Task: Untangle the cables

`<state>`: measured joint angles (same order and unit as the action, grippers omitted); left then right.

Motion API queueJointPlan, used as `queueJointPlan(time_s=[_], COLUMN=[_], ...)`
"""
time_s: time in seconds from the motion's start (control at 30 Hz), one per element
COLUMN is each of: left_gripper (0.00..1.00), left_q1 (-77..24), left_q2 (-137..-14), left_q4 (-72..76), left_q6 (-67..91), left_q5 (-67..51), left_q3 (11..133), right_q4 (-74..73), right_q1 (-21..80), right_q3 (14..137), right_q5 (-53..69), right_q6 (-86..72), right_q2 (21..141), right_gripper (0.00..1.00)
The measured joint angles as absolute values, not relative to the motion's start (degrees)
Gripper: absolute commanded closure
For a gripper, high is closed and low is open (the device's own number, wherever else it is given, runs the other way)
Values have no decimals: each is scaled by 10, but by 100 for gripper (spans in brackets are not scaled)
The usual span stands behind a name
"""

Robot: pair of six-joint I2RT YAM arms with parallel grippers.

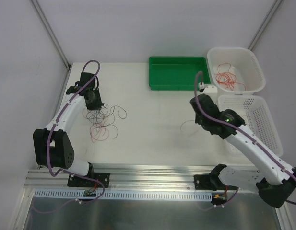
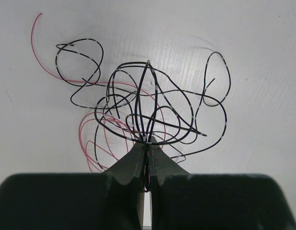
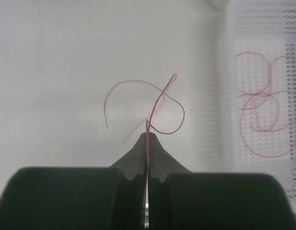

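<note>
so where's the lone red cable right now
In the right wrist view the red cable is pinched in the shut right gripper, just left of the white baskets, far from the tangle.

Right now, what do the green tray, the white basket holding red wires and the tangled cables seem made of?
Green tray: probably plastic, smooth uniform colour.
White basket: probably moulded plastic, perforated walls.
Cables: seemingly plastic-jacketed wire, thin, holding springy loops.
</note>
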<state>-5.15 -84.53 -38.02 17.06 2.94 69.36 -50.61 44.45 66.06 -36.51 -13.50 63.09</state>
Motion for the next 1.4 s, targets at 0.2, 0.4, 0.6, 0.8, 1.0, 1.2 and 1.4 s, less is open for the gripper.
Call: queueJointPlan(time_s=[0.2,0.4,0.6,0.8,1.0,1.2,1.4], left_gripper=[100,100,100,100,100,100,100], left_q1=[-51,-51,-51,-51,-51,-51,-51], left_q2=[-845,-845,-845,-845,-845,-845,-845], left_q4=[-380,-380,-380,-380,-380,-380,-380], left_q6=[171,171,171,171,170,170,170], left_q5=[28,19,19,19,18,16,14], left_q3=[694,694,694,694,694,694,694], right_q4=[-560,-568,-564,-527,-467,-423,-409], right_q1=[345,257,161,50,-57,-121,-103], right_q3=[794,921,985,879,694,590,587], right_q5=[-423,-448,-437,-375,-302,-241,-177], right_q6=[-53,25,64,41,-14,-64,-78], right_q2=[588,613,624,595,593,612,615], right_gripper=[99,99,99,99,99,56,23])
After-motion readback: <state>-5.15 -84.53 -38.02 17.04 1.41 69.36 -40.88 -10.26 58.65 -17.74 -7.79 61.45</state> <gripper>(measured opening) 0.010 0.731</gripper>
